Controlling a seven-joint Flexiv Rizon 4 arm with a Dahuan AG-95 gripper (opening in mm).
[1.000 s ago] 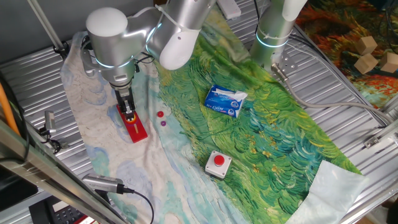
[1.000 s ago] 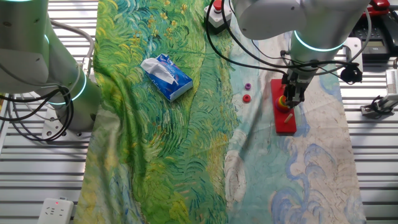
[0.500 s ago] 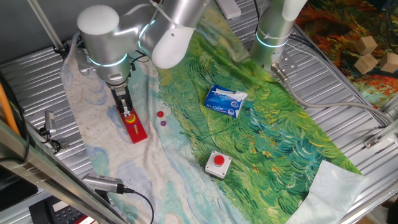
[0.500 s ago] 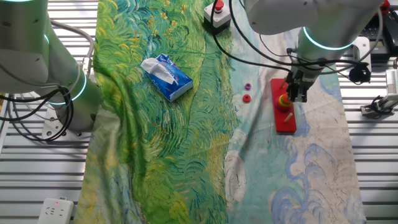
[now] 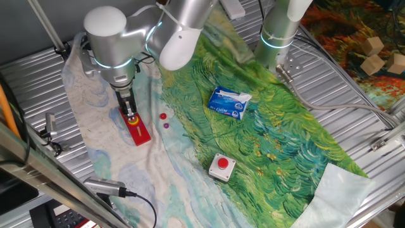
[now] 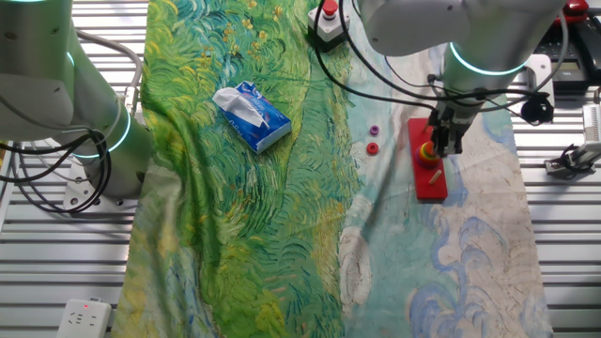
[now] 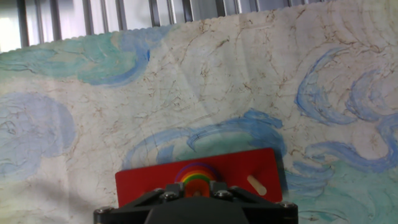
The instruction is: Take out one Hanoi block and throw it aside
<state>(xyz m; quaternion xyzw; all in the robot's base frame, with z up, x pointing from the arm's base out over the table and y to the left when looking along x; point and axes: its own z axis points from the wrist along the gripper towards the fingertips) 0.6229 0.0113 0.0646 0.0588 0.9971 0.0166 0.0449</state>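
Observation:
The Hanoi tower is a stack of rainbow rings (image 7: 196, 176) on a red rectangular base (image 5: 137, 130), which lies on the pale part of the cloth. The small orange-red Hanoi block (image 6: 427, 150) sits on top of the stack. My gripper (image 5: 130, 114) is low over the stack, also in the other fixed view (image 6: 441, 147). Its jaws stand apart on either side of the stack's top, and I see no contact with the block. In the hand view the gripper body (image 7: 196, 208) hides the near half of the stack. A bare peg (image 7: 255, 185) stands on the base.
A small red disc (image 5: 162, 116) and a tiny purple disc (image 5: 167, 125) lie loose on the cloth beside the base. A blue tissue pack (image 5: 229, 102) lies on the green cloth. A red button box (image 5: 222, 166) sits nearer the front. A second arm's base (image 5: 276, 38) stands at the back.
The arm swayed slightly to the left half a second ago and is back over the stack now. The discs and the base have not moved.

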